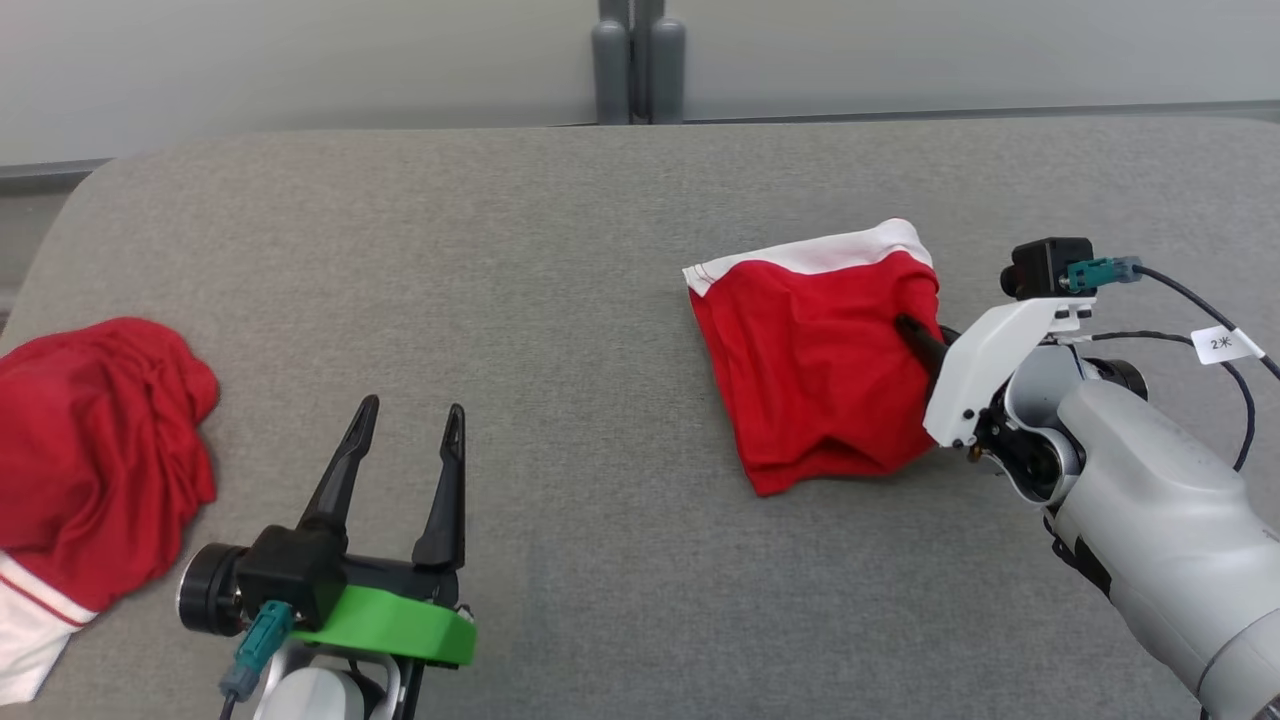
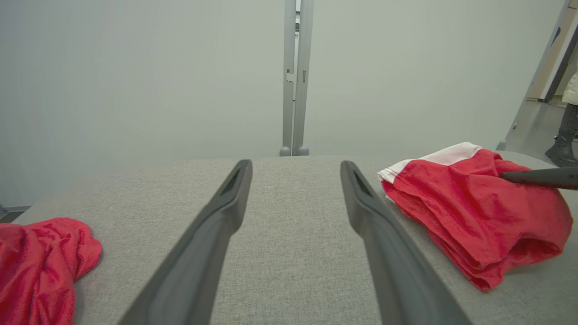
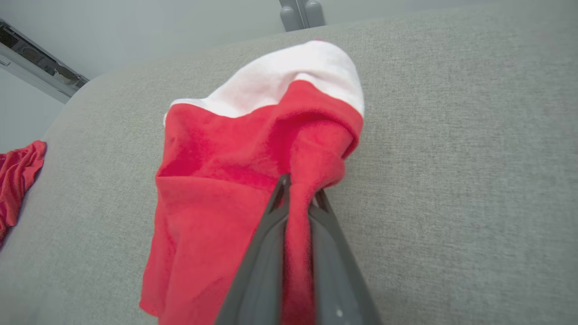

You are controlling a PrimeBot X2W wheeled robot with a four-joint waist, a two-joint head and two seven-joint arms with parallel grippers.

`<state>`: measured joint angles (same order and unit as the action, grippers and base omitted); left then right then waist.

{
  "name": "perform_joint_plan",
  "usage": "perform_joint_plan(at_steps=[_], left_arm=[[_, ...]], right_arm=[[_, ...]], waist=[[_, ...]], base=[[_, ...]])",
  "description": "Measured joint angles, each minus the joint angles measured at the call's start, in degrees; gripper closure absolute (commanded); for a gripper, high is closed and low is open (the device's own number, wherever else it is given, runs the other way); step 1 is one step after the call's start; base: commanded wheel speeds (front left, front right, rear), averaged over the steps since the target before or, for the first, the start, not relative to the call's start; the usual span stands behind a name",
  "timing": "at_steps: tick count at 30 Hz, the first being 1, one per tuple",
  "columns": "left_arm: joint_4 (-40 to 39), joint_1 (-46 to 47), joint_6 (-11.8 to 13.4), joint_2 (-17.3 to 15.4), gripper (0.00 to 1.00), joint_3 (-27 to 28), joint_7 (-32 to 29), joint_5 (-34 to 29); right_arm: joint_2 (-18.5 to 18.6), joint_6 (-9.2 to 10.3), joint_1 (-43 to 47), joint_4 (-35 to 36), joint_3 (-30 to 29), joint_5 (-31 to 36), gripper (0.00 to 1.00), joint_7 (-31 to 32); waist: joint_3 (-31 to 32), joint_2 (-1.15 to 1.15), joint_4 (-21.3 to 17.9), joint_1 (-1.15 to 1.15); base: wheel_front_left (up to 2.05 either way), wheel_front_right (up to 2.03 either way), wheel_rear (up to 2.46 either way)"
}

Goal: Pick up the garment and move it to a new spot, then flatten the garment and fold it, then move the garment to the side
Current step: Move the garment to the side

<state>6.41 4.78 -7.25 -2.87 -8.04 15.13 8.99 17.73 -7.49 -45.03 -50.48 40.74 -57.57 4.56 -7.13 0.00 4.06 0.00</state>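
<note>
A folded red garment (image 1: 815, 360) with a white band lies on the grey table, right of centre; it shows too in the left wrist view (image 2: 474, 216) and the right wrist view (image 3: 235, 158). My right gripper (image 1: 915, 335) comes in from the right and is shut on a pinch of the garment's right edge, with red cloth squeezed between its fingers (image 3: 271, 225). My left gripper (image 1: 412, 415) stands open near the table's front left, well apart from that garment, with nothing between its fingers (image 2: 226, 212).
A second red garment (image 1: 95, 450) with white trim lies bunched at the table's left edge. The grey table (image 1: 560, 230) runs wide between the two garments. A grey post (image 1: 638, 60) stands behind the far edge. A person's boot (image 2: 562, 144) stands on the floor at far right.
</note>
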Motion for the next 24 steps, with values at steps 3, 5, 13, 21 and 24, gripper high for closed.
perform_joint_plan(at_steps=[3, 5, 13, 21, 24], left_arm=[[-0.3, 1.0, 0.0, -0.1, 0.00, -1.4, 0.0, 0.0], [-0.2, 1.9, -0.1, -0.4, 0.00, -2.8, 0.0, 0.1], [0.5, 5.3, -0.1, -2.4, 0.00, -8.0, 0.0, 1.2], [1.5, 8.9, -0.2, -5.1, 0.00, -12.2, 0.0, 2.1], [1.8, 10.4, -0.3, -6.0, 0.00, -13.4, 0.0, 2.3]], right_arm=[[0.9, 0.00, -0.3, 1.5, 2.4, -1.0, 1.00, -0.9], [1.4, 0.00, -0.9, 2.0, 3.6, -1.5, 1.00, -1.8], [3.2, 0.00, -3.1, 3.7, 8.6, -4.3, 1.00, -5.8], [6.0, 0.00, -8.2, 4.8, 13.8, -6.7, 1.00, -10.1], [7.9, 0.00, -11.0, 5.5, 15.8, -8.1, 1.00, -11.3]], waist=[[0.0, 0.00, -3.1, 0.00], [-0.1, 0.00, -5.2, 0.00], [-1.1, 0.00, -14.2, 0.00], [-4.9, 0.00, -19.7, 0.00], [-7.2, 0.00, -20.4, 0.00]], base=[[0.00, 0.00, 0.00], [0.00, 0.00, 0.00], [0.00, 0.00, 0.00], [0.00, 0.00, 0.00], [0.00, 0.00, 0.00]])
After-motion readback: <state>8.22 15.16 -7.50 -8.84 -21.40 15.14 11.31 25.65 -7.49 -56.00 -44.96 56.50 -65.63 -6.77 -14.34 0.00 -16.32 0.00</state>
